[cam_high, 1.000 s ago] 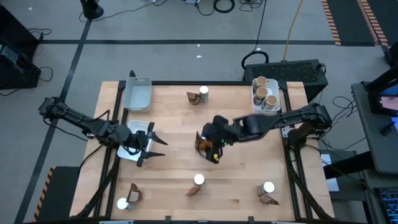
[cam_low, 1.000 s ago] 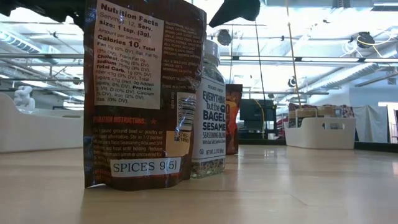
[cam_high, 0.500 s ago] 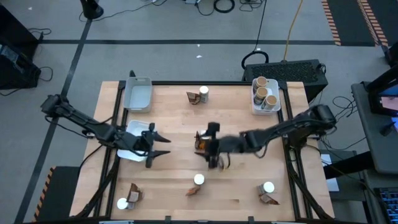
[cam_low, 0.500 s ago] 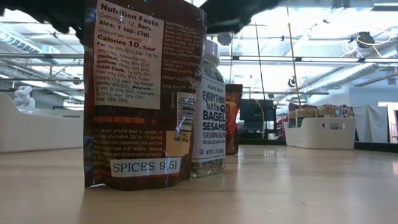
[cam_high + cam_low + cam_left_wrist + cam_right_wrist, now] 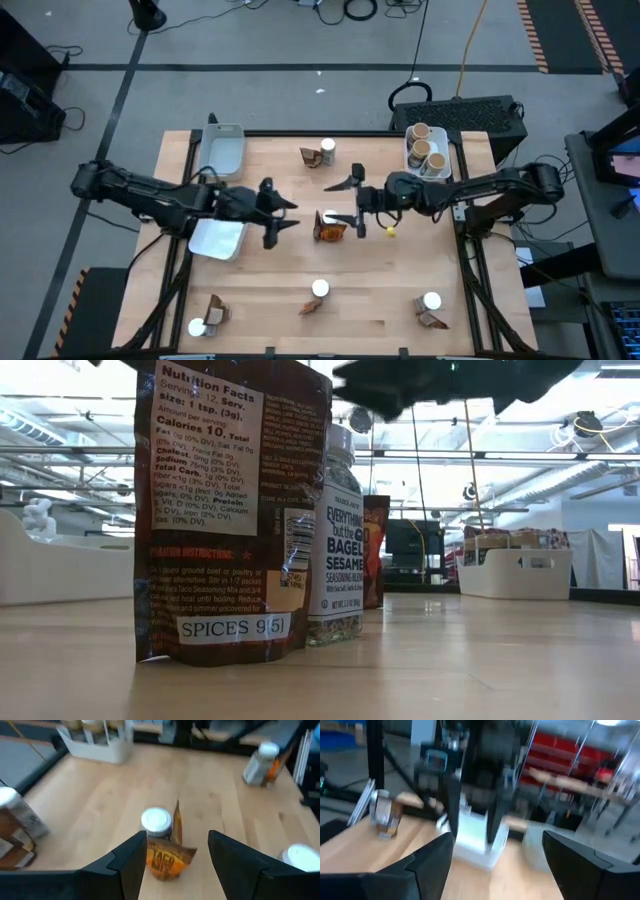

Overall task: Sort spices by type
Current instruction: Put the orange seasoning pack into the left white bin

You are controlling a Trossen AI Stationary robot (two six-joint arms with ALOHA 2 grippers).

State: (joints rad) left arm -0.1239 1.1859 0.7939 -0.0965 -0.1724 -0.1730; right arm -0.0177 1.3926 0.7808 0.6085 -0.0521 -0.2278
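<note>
Dead centre of the high view, a white-lidded jar and a brown packet stand touching on the worktop, between both arms. Left gripper sits just to their left, fingers spread wide and empty, and its wrist view frames the pair between them. Right gripper is slightly nearer, just to their right, also open, holding nothing.

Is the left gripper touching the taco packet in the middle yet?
Apart. The left wrist view shows bare table between the open left gripper fingers and the taco packet.
</note>
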